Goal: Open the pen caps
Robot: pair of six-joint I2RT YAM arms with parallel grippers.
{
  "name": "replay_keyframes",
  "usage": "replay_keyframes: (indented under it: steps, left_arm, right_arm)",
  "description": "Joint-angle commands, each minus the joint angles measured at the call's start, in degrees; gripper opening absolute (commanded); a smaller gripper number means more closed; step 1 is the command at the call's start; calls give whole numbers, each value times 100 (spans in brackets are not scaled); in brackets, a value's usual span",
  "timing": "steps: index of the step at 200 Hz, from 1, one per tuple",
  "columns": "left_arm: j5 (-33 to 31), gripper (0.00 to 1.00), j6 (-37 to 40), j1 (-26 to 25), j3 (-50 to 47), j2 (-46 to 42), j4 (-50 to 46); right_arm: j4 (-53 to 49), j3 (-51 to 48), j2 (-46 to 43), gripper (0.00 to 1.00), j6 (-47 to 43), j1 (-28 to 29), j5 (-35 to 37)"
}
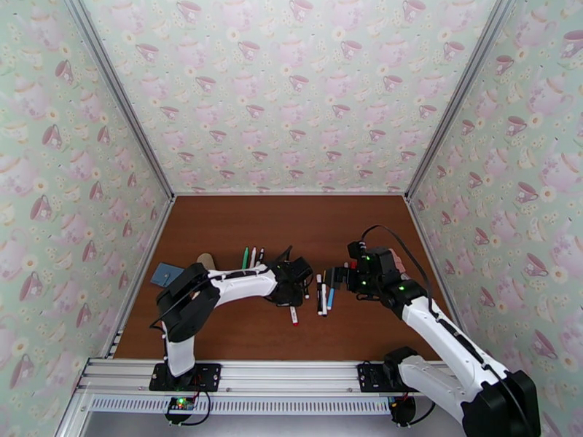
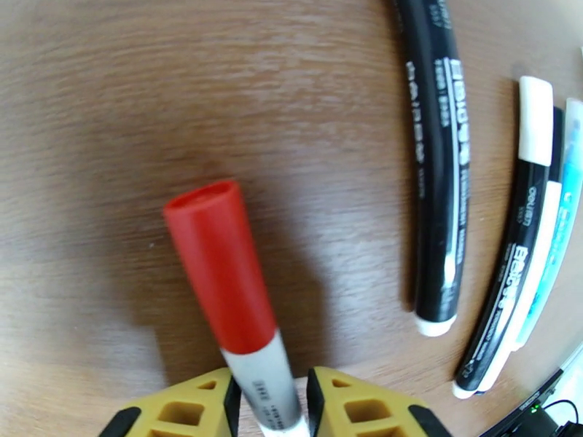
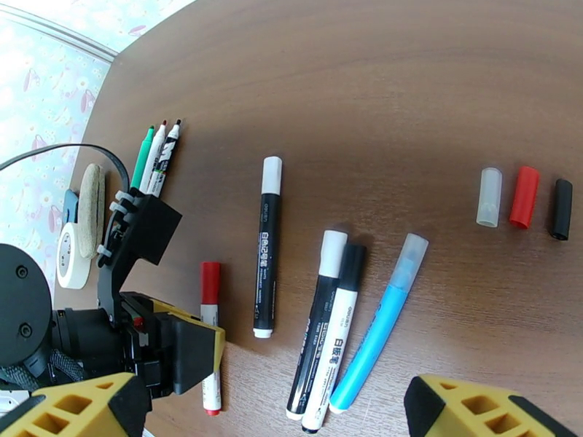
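My left gripper [image 2: 270, 406] is at the red-capped pen [image 2: 255, 358], with the table [image 2: 109, 140] behind it in view. Its jaws stand narrow on either side of the white barrel, but I cannot tell whether they truly pinch it. The right gripper [image 1: 337, 278] hangs wide apart near the four other capped pens [image 3: 317, 322]. This may be the carrying step; if so, next I bring the pen to the right gripper, so the right can pull the red cap [image 2: 215, 264] straight off.

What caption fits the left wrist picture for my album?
Left gripper with its jaws on either side of a red-capped pen, the wooden table behind, other pens lying nearby.
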Motion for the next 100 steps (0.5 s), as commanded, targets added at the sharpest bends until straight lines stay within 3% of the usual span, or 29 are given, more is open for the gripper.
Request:
replay_keyframes:
  steps: [1, 63, 100]
  left_arm:
    - [-240, 29, 166, 72, -70, -100, -435]
    - [-366, 18, 305, 221, -197, -420, -268]
    - [-24, 16, 825, 433, -820, -1250, 820]
  right_arm:
    - [11, 73, 37, 100, 19, 26, 43]
    - [376, 39, 186, 99, 273, 31, -318]
    - [1259, -43, 457, 93, 1133, 30, -826]
